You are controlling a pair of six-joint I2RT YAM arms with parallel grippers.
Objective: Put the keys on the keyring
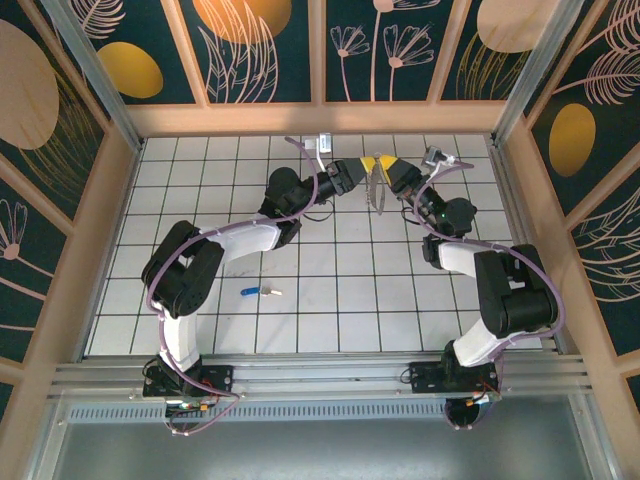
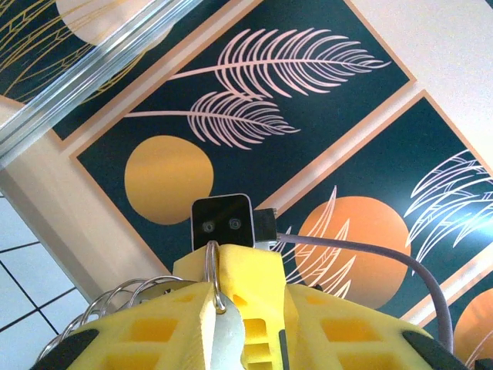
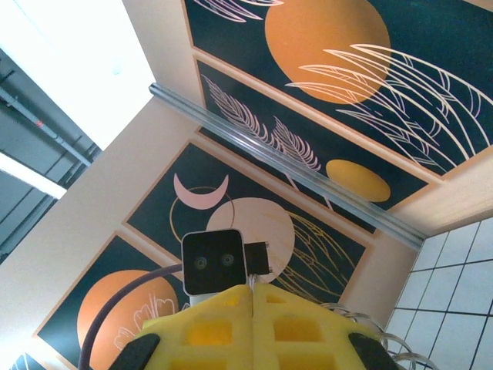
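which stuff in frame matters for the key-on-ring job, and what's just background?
Job:
- key, lying on the tiles
- keyring, held up where the left gripper and right gripper meet

Not the job:
- purple cables
- patterned wall panels
- metal rail at the near edge

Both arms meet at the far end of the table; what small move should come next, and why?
Probably the right end effector, shut on the keyring, should hold it still while the left end effector closes on it; the key lies alone on the tiles. The left end effector doesn't yet pinch the keyring.
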